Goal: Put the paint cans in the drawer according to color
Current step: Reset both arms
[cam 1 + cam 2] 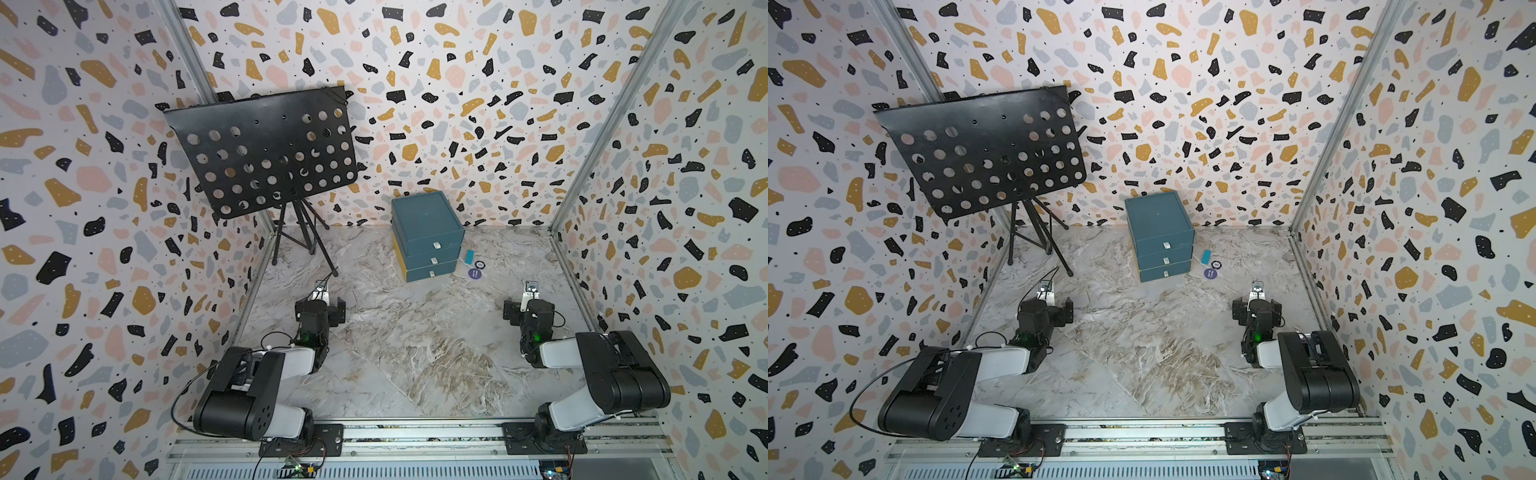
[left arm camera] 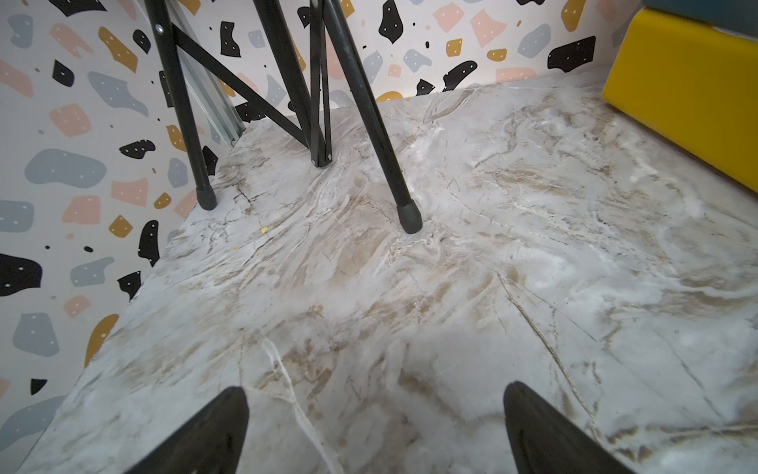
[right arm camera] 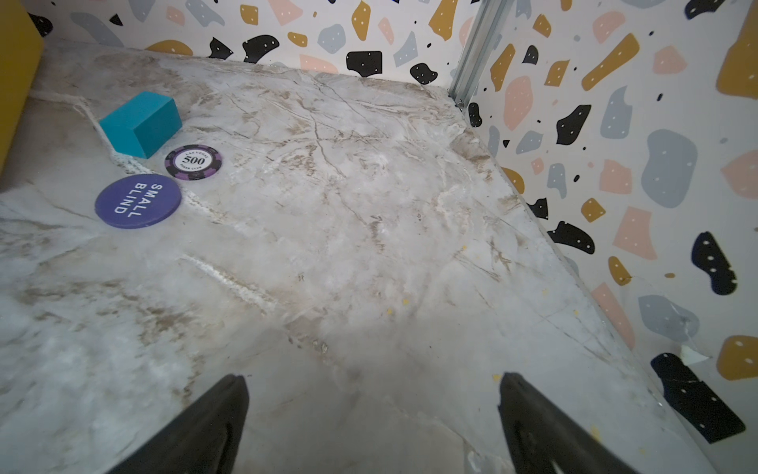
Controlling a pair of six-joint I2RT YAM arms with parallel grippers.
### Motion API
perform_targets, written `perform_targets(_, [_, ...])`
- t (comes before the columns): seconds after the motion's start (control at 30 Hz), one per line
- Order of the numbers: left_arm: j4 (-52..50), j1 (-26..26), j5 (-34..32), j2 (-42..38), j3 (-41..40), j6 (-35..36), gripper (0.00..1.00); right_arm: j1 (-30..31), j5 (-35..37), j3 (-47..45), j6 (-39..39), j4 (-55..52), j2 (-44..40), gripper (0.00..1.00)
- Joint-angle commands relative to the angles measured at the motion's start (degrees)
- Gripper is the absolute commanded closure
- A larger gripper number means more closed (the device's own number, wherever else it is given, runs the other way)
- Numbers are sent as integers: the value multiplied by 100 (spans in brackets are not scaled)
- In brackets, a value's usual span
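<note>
No paint cans show in any view. The drawer unit is a teal cabinet with yellow sides, standing at the back middle of the marble table. Its three drawers are all shut, each with a small white pull. Its yellow side appears in the left wrist view, and a yellow edge in the right wrist view. My left gripper hangs open over bare marble with nothing between its fingers. My right gripper is open too, over bare marble near the right wall. Both arms sit folded well short of the drawers.
A black perforated music stand rises at the back left, its tripod legs just ahead of my left gripper. Right of the drawers lie a teal block, a purple poker chip and a purple "SMALL BLIND" disc. Patterned walls enclose three sides.
</note>
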Motion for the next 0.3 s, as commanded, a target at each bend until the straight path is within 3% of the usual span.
perform_targets(0.0, [177,14,34,-44,19,-36,0,-2,-21,103,51,52,-85,0])
perform_targets(0.27, [154,67,142,-25,41,-49,0,-4,-22,105,49,60,-82,0])
